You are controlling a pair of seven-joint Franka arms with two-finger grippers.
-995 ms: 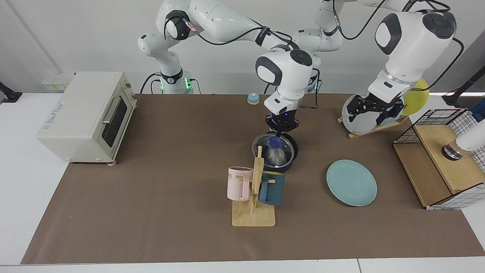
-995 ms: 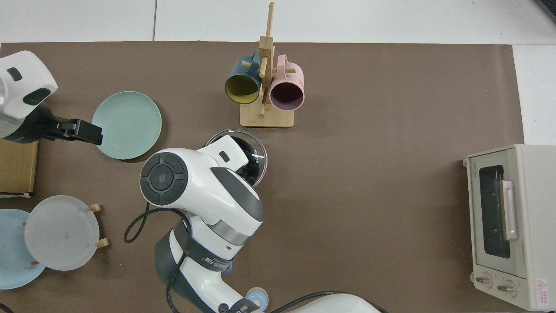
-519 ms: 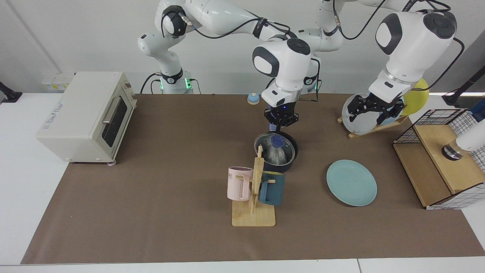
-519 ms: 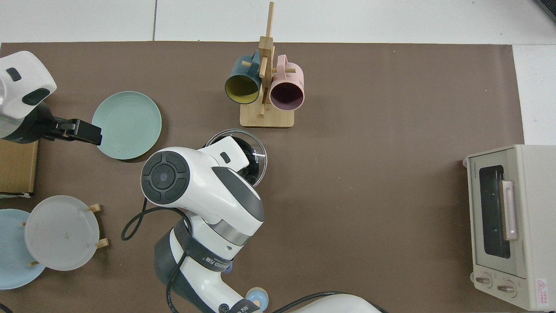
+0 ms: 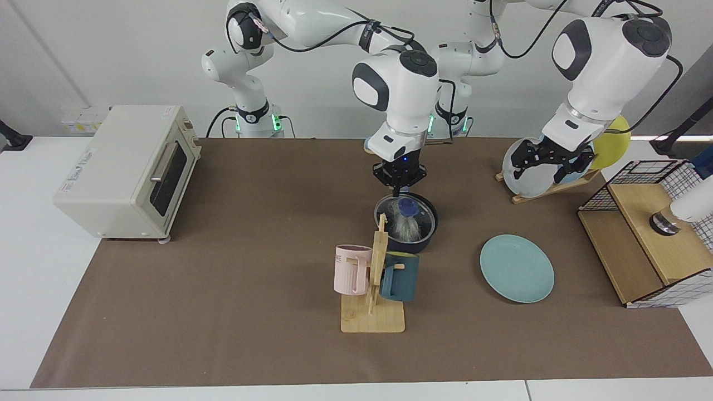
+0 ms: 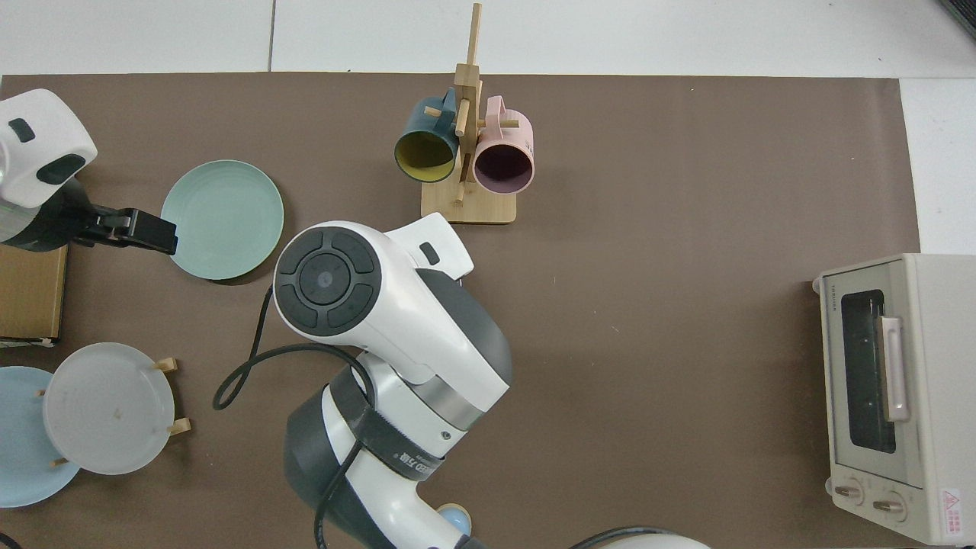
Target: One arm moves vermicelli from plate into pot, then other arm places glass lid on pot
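Facing view of a counter (image 5: pixel 223 312) under a brown mat, two white robot arms behind it. Near the middle, a dark navy pot (image 5: pixel 405 221) with the glass lid (image 5: pixel 405 216) sitting askew on its rim, blue knob up. Visible through the glass: the vermicelli (image 5: pixel 405 225), a pale fluffy clump inside the pot. Off to one side on the mat, well apart from the pot, the teal plate (image 5: pixel 517 268), bare.

Just above the far edge of the lid, clear of the knob: the right gripper (image 5: pixel 397 179), fingers shut and holding nothing. Knob directly below and slightly toward the camera from those fingers. Pot handle not made out here, apparently pointing away and hidden by the arm. From the top, pot and lid wholly hidden under this arm's large white wrist.

Farther off, waiting above a rack of upright plates (image 5: pixel 548 167): the left gripper (image 5: pixel 548 159), fingers spread, empty. In the top view, that same gripper (image 6: pixel 149 232) beside the rim of the teal plate (image 6: pixel 223 219).

Also on the mat: a wooden mug stand (image 5: pixel 374 289) with a pink mug and a dark teal mug just in front of the pot, a toaster oven (image 5: pixel 131 170), a wire-and-wood crate (image 5: pixel 649 234).

By the look of it, lid not yet settled; still a nudge into place for the nearer right arm, minding the knob beneath.
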